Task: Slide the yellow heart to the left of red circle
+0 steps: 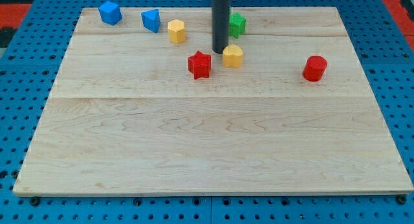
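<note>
The yellow heart (233,56) lies on the wooden board (213,146) near the view's top centre. My tip (220,51) stands right at its left side, touching or almost touching it. The red circle (314,68) sits well to the view's right of the heart, about level with it. A red star (200,65) lies just to the left of the heart and slightly below my tip.
A yellow hexagon (176,31) lies up-left of my tip. A green block (237,24) sits behind the rod, partly hidden by it. A blue block (151,20) and a blue cube (110,13) lie at the top left.
</note>
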`<action>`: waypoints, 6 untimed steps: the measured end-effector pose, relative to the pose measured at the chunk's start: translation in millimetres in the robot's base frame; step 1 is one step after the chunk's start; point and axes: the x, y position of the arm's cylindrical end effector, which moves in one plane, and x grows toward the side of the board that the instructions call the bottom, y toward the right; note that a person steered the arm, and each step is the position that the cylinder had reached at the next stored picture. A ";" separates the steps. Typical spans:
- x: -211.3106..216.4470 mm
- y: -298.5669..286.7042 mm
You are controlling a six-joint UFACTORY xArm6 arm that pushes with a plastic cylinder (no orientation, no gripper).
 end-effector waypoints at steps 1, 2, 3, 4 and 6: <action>28.7 32.4; 33.3 -3.4; 100.5 -11.5; 78.2 14.7; 67.8 66.0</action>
